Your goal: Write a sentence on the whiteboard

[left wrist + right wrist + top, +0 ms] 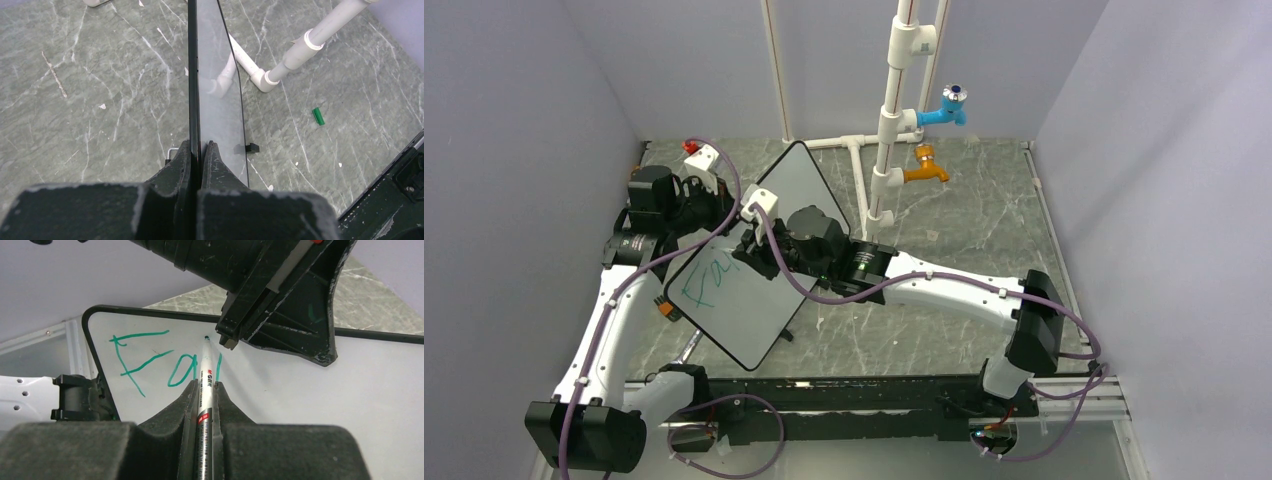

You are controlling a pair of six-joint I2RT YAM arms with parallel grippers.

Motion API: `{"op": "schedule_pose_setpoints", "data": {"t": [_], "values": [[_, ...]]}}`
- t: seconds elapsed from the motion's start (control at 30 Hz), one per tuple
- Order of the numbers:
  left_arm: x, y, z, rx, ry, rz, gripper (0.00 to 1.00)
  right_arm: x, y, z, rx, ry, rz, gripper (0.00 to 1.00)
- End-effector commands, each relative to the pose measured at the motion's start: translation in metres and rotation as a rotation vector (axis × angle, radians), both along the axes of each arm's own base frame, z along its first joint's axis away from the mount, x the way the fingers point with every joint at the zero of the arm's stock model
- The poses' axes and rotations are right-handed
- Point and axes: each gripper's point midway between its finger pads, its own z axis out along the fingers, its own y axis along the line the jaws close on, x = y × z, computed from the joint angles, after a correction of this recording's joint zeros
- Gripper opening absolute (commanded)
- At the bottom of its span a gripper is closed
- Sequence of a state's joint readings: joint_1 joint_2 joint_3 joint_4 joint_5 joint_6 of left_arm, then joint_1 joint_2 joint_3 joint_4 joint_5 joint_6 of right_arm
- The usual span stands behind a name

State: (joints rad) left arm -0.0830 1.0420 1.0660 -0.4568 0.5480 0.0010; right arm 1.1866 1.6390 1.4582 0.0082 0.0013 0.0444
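Observation:
The whiteboard (739, 315) is held tilted above the table, its white face turned toward the right arm. My left gripper (200, 149) is shut on the whiteboard's (220, 85) thin black rim, which shows edge-on between the fingers. My right gripper (206, 389) is shut on a silver marker (206, 372). The marker's green tip rests against the whiteboard (310, 400). The sentence (150, 360) is a few green letters reading "Fa" plus one more stroke, also visible as the sentence (707, 280) from above. In the top view, my right gripper (764, 250) sits over the board's middle.
A white pipe stand (889, 130) rises behind the board, carrying a blue tap (949, 108) and an orange tap (927, 172). The white pipe (300, 50) lies close beside the board's far end. A small green cap (318, 116) lies on the marbled table (75, 100).

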Motion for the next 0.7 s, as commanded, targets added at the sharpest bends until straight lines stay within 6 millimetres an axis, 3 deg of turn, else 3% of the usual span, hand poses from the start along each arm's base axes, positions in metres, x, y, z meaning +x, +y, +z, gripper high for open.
{"op": "schedule_pose_setpoints", "data": {"t": [0.0,0.4,0.67], "values": [[-0.004,0.015,-0.044,0.154,0.058,0.004,0.0,0.005,0.008,0.026,0.062,-0.04,0.012,0.0],[-0.004,0.015,-0.042,0.153,0.052,0.002,0.0,0.028,-0.006,0.004,0.02,-0.012,-0.066,0.0],[-0.005,0.015,-0.044,0.153,0.056,0.002,0.0,0.031,-0.008,0.0,0.013,-0.009,-0.08,0.0]]}}
